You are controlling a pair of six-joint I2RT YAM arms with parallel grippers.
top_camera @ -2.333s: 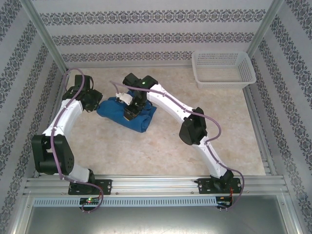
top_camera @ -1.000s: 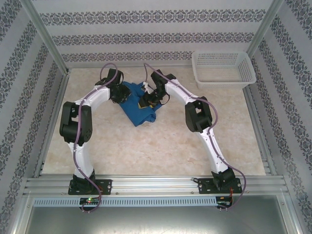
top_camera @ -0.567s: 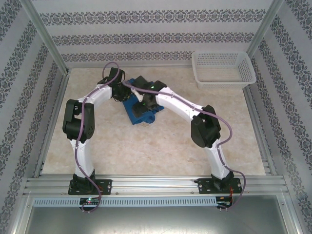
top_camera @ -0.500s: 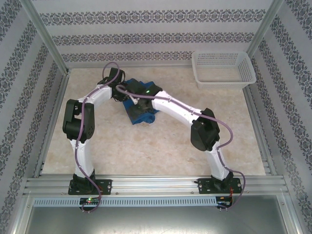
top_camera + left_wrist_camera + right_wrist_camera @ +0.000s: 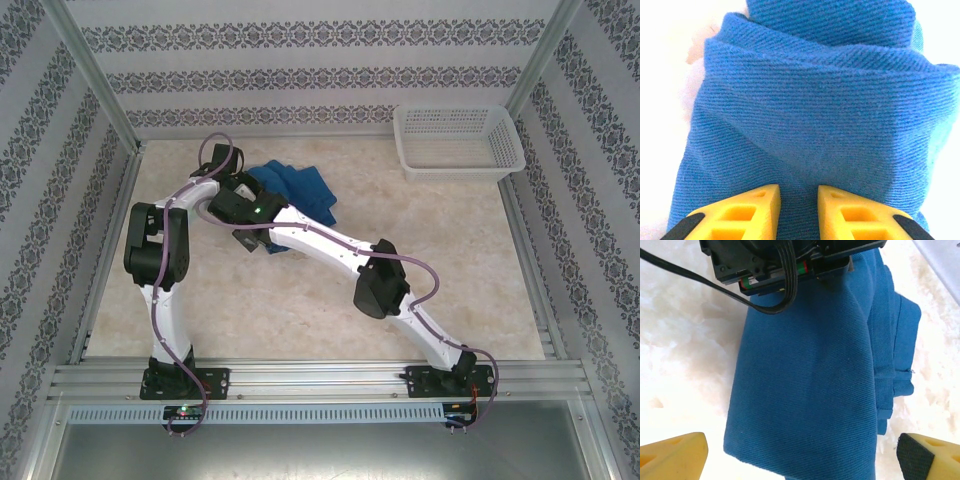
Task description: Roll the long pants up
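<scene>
Lying bunched on desk [image 5: 250, 320]: pants [image 5: 303, 189]. Left fingers [image 5: 747, 210] were partly open over the cloth; right fingers [image 5: 675, 452] stood wide apart above the pants.

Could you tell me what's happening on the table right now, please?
Two robot arms are working on the long pants, which lie in a loose, partly folded bundle slightly left of the middle of the table. The left end effector has its fingers nearly together over the blue fabric but does not pinch it. The right end effector is wide open, straddling the bundle's edge. The white basket sits apart at the far right.
</scene>
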